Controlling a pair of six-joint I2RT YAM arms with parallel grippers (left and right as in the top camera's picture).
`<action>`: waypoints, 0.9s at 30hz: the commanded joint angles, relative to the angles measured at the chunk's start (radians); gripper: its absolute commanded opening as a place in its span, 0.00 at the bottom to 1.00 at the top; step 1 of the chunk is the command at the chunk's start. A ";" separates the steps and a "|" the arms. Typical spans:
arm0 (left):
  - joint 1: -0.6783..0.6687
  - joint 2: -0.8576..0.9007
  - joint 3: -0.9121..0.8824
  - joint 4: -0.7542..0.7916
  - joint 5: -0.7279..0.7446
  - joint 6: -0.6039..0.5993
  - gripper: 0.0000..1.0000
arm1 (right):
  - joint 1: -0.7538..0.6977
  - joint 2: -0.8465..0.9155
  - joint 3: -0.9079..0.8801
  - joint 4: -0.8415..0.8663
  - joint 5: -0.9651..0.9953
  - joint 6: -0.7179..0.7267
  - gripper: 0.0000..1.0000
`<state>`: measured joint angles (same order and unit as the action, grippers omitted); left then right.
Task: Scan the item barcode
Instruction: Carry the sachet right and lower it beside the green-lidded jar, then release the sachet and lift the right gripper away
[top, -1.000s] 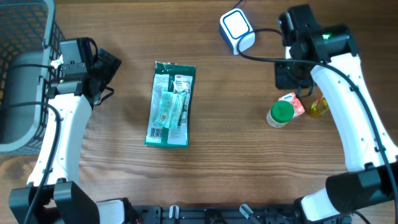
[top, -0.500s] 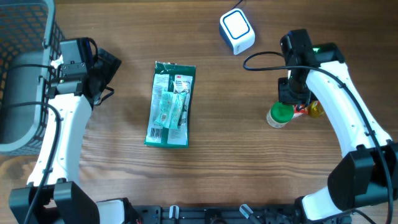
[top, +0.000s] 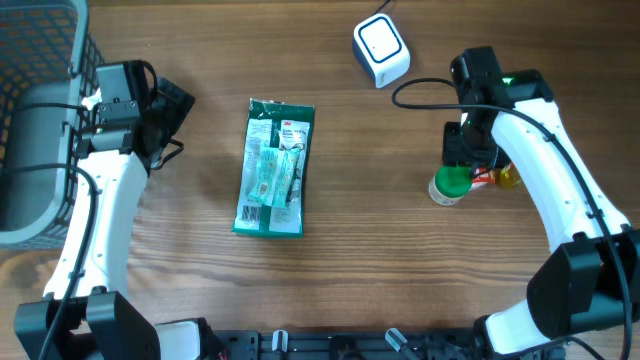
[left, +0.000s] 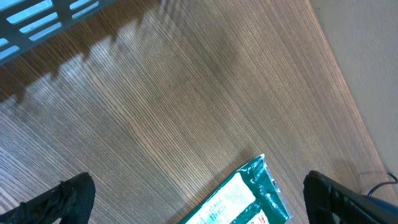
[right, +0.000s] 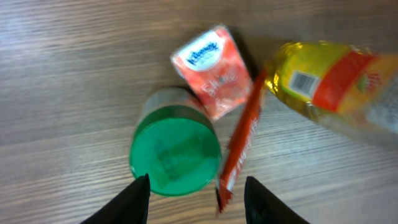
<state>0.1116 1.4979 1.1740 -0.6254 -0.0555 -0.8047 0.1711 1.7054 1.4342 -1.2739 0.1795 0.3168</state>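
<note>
Wooden table (top: 380, 250), right pincer (right: 198, 199) now lowered over green-lidded jar (right: 175, 149), jaws parted, left pincer (left: 205, 199) unmoved, spread wide.

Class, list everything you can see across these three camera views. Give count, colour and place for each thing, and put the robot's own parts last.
table: one, brown wood, under everything
basket: one, grey, far left edge
packet: one, green, lying flat mid-table
scanner: one, white with blue rim, top, right of centre
jar: one, green lid, right side
carton: one, red and white, right beside the jar
sachet: one, red and thin, between jar and bottle
bottle: one, yellow with orange label, standing right of the carton
left gripper: one, black, open, over wood by the packet's corner
right gripper: one, black, open, above the jar
</note>
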 joint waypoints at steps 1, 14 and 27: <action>0.005 -0.011 0.008 0.004 -0.010 0.016 1.00 | -0.002 0.012 -0.029 -0.010 0.050 0.117 0.49; 0.005 -0.011 0.008 0.004 -0.010 0.016 1.00 | -0.002 0.013 -0.055 -0.047 0.072 0.132 0.36; 0.005 -0.011 0.008 0.004 -0.010 0.016 1.00 | -0.002 0.013 -0.115 0.042 0.075 0.152 0.07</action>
<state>0.1116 1.4979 1.1740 -0.6250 -0.0555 -0.8047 0.1711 1.7058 1.3216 -1.2488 0.2302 0.4812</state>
